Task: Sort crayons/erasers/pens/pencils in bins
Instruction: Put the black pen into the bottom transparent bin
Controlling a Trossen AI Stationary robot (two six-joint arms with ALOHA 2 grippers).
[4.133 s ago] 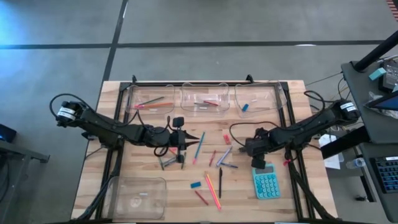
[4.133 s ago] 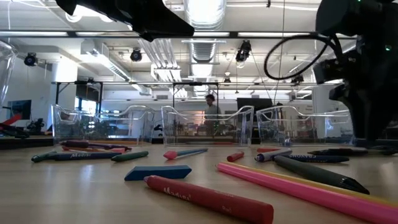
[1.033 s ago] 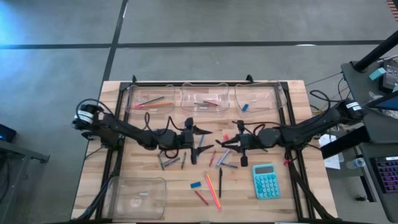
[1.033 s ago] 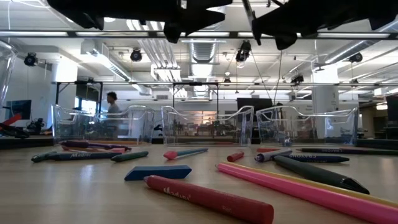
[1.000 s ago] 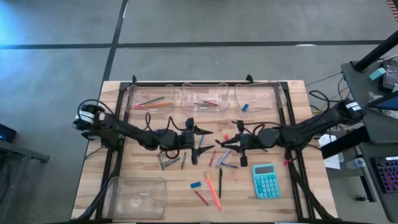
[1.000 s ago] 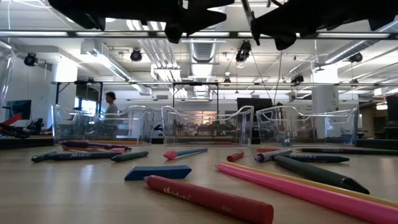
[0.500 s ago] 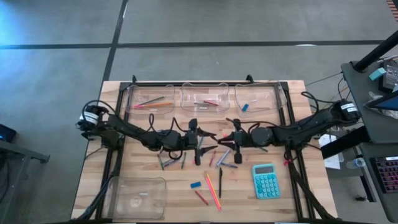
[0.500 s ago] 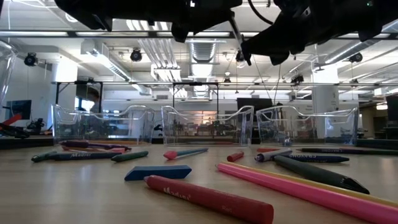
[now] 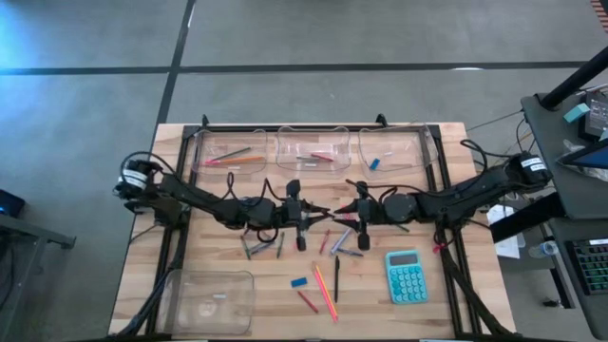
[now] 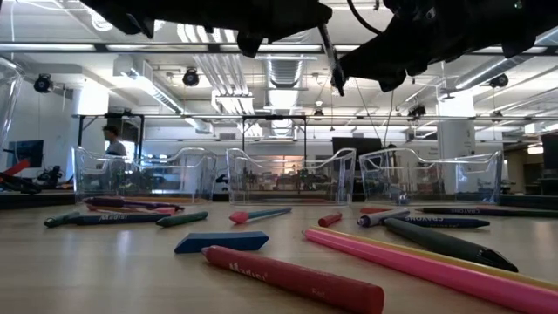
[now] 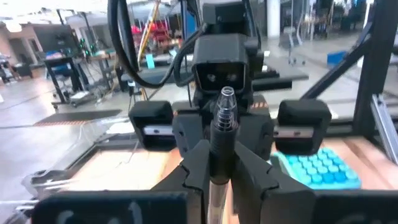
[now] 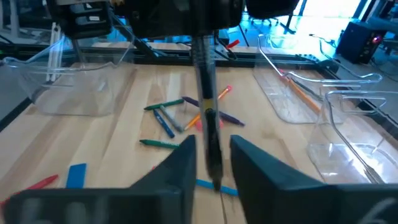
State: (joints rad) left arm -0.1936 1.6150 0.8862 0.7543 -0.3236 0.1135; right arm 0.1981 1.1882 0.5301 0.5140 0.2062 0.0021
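My left gripper [image 9: 312,214] [image 11: 221,163] is shut on a slim dark pen [image 11: 222,124] above the table's middle. My right gripper [image 9: 346,212] [image 12: 213,163] faces it from the table's right. It is open, its fingers standing on either side of the pen's free end [image 12: 212,146] with a gap showing on both sides. Loose crayons, pencils, a pen and erasers [image 9: 328,249] lie flat on the wood below. Three clear bins [image 9: 313,150] stand along the far edge, and one bin [image 9: 211,300] stands at the near left. My left gripper pinches the pen's barrel [image 11: 219,177] between its two fingers. The fingers are about level and point toward the table's right, with the pen standing nearly upright across them. The pen sticks out above and below them, clear of the table.
A teal calculator [image 9: 407,276] lies at the near right. The far-left bin [image 9: 228,154] holds pencils, the middle one red sticks, and the far-right one [image 9: 392,152] a blue eraser [image 9: 373,163]. A person walks in the room beyond the table [image 10: 112,139].
My right gripper has moved toward the table's left, up to my left gripper, so the pen's free end now lies between its fingers. My left gripper has edged toward the table's right and has just closed on the pen.
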